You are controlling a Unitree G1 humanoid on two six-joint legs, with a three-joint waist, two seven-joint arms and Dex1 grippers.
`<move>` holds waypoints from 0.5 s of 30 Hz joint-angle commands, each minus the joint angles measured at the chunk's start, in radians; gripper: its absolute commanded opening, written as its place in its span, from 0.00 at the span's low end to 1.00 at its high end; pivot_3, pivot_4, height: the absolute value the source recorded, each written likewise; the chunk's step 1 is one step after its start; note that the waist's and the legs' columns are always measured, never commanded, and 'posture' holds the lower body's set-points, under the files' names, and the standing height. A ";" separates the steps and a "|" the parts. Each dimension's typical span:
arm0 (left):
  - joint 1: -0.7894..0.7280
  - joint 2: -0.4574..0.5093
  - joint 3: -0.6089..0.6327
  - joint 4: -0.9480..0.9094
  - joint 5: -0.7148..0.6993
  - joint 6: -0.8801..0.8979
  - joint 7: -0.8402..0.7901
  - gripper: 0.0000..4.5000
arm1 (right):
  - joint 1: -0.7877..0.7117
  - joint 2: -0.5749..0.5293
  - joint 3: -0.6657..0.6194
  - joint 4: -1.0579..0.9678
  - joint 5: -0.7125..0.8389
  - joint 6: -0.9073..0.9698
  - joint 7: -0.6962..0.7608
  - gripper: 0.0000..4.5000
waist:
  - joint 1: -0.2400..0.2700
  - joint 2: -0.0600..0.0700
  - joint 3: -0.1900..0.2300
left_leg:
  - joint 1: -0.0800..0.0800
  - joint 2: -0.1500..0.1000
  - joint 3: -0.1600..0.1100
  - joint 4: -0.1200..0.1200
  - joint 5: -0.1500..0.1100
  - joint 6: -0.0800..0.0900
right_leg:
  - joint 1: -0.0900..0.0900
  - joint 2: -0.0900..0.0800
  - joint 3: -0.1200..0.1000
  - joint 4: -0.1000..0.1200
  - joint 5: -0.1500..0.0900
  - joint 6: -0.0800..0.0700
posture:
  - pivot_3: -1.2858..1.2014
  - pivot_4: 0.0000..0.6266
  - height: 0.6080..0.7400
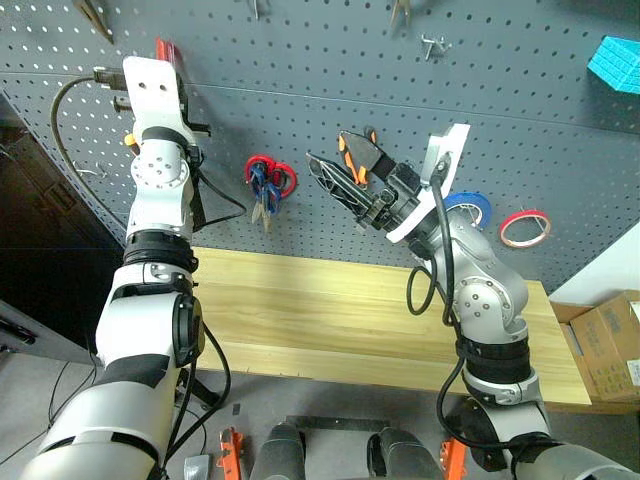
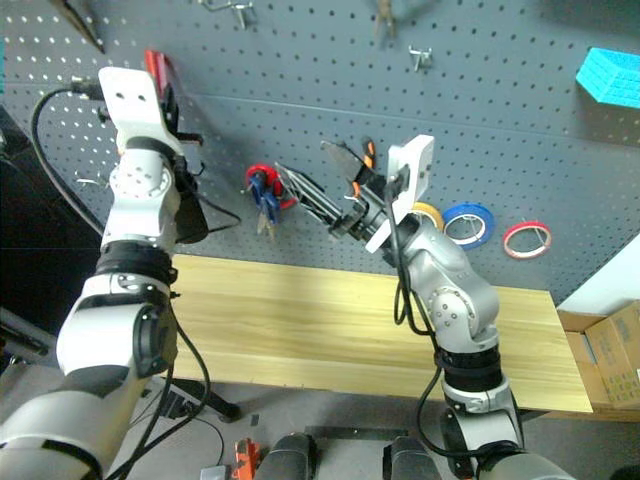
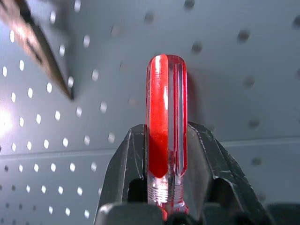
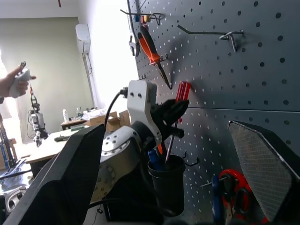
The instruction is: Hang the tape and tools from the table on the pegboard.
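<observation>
Head views: left gripper is raised against the pegboard, clamped on the red-handled screwdriver; handle end sticks up past the fingers, long axis roughly upright along the panel. Right gripper is spread wide with nothing in it, pointing at the board near the orange-handled pliers. Pink tape already hangs at far right; table looks bare

Left wrist view: screwdriver handle pinched between both fingers, board close behind it

Right wrist view: shaft runs down from the left gripper toward a black cup mounted on the board. Cup lies straight below the tip, so I'd judge the next move to be a plain drop along the shaft axis, left arm's job
</observation>
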 commanded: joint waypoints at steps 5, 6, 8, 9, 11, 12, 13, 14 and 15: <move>0.126 0.021 0.037 -0.052 -0.038 -0.003 0.040 0.17 | 0.008 -0.018 -0.002 -0.042 -0.017 -0.032 -0.010 1.00 | -0.014 0.000 -0.008 | 0.001 0.000 0.000 0.000 0.000 0.000 | 0.000 0.000 0.000 0.001 0.000 0.000 | 0.55 0.02 1.00; 0.137 0.023 0.039 -0.061 -0.041 0.002 0.044 0.17 | 0.009 -0.019 -0.001 -0.043 -0.019 -0.034 -0.011 1.00 | -0.014 0.000 -0.008 | 0.001 0.000 0.000 0.000 0.000 0.000 | 0.000 0.000 0.000 0.002 0.000 0.000 | 0.55 0.02 1.00; 0.159 0.029 0.048 -0.086 -0.049 0.014 0.053 0.17 | 0.011 -0.021 -0.002 -0.042 -0.021 -0.035 -0.011 1.00 | -0.014 0.000 -0.009 | 0.001 0.000 0.000 0.000 0.000 0.000 | 0.000 0.000 0.000 0.002 0.000 0.000 | 0.55 0.02 1.00; 0.172 0.031 0.052 -0.102 -0.054 0.020 0.054 0.17 | 0.012 -0.021 -0.003 -0.041 -0.022 -0.035 -0.011 1.00 | -0.015 -0.001 -0.011 | 0.001 0.000 0.000 0.000 0.000 0.000 | 0.000 0.000 0.001 0.002 0.000 0.000 | 0.55 0.02 1.00; 0.193 0.031 0.061 -0.134 -0.063 0.036 0.059 0.17 | 0.011 -0.021 -0.004 -0.039 -0.023 -0.036 -0.009 1.00 | -0.015 0.000 -0.015 | 0.001 0.000 0.000 0.000 0.000 0.000 | 0.000 0.000 0.001 0.002 0.000 0.000 | 0.55 0.02 1.00; 0.204 0.029 0.066 -0.153 -0.072 0.044 0.056 0.25 | 0.011 -0.021 -0.004 -0.037 -0.023 -0.036 -0.008 1.00 | -0.015 0.000 -0.016 | 0.001 0.000 0.000 0.000 0.000 0.000 | 0.000 0.000 0.001 0.002 0.000 0.000 | 0.56 0.03 1.00; 0.214 0.027 0.070 -0.169 -0.081 0.051 0.054 0.35 | 0.010 -0.021 -0.003 -0.035 -0.024 -0.037 -0.007 1.00 | -0.015 0.000 -0.017 | 0.001 0.000 0.000 0.000 0.000 0.000 | 0.000 0.000 0.001 0.002 0.000 0.000 | 0.56 0.03 1.00; 0.222 0.025 0.075 -0.186 -0.086 0.060 0.056 0.39 | 0.009 -0.021 -0.003 -0.032 -0.025 -0.038 -0.007 1.00 | -0.014 0.000 -0.017 | 0.001 0.000 0.000 0.000 0.000 0.000 | 0.000 0.000 0.001 0.002 0.000 0.000 | 0.56 0.03 1.00; 0.228 0.023 0.079 -0.199 -0.092 0.068 0.058 0.47 | 0.007 -0.020 -0.003 -0.030 -0.026 -0.039 -0.006 1.00 | -0.014 0.000 -0.018 | 0.001 0.000 0.000 0.000 0.000 0.000 | 0.000 0.000 0.001 0.003 0.000 0.000 | 0.56 0.03 1.00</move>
